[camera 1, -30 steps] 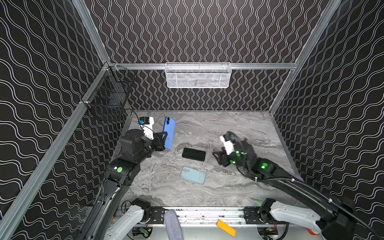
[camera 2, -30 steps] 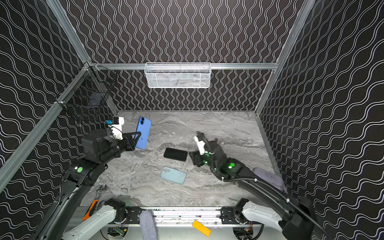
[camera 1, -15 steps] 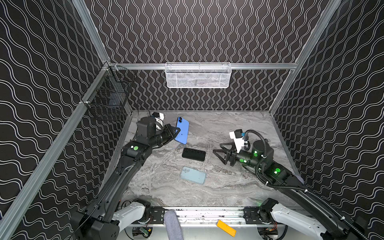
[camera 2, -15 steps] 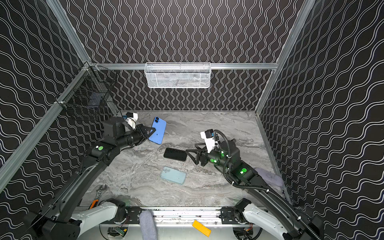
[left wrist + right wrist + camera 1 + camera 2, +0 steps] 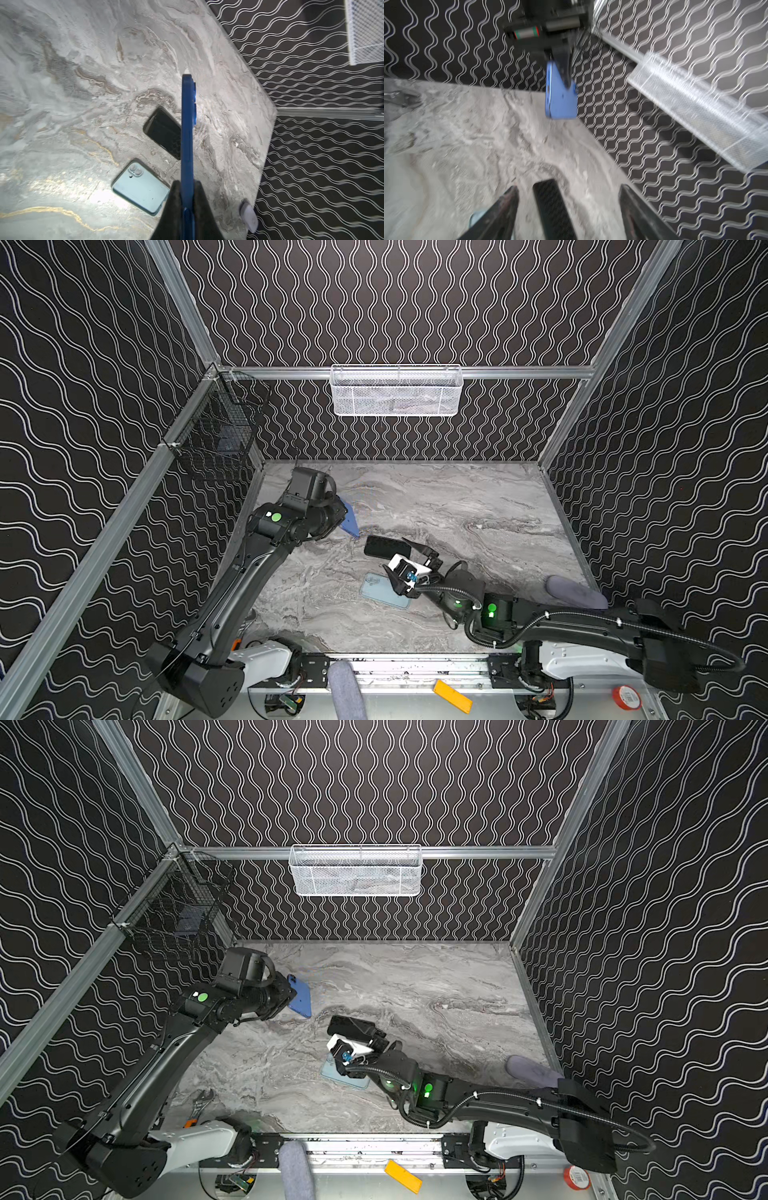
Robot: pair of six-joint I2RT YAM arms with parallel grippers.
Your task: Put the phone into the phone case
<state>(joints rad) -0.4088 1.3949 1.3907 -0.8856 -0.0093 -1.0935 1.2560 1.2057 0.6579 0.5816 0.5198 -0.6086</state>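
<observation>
left gripper (image 5: 187, 199) clamped shut (arm stretched forward) | right gripper (image 5: 568, 188) jaws spread wide, held well above the table

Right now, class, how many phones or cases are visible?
3: blue phone in left gripper; black case and pale green phone on table; black basket may hide another.

— Where is the phone (image 5: 348, 520)?
— Over the left rear of the tabletop (image 5: 457, 510), clamped on edge in the left claw (image 5: 187, 184).
— And the phone case (image 5: 384, 547)?
— Flat near the middle, right of the phone and in front of it, below the spread fingers of the right claw (image 5: 568, 187).
— Anything nearer the front?
— A second phone (image 5: 376, 593), flat, just in front of the case. A mesh basket (image 5: 397, 391) hangs on the rear wall, a wire basket (image 5: 216, 435) on the left wall.
</observation>
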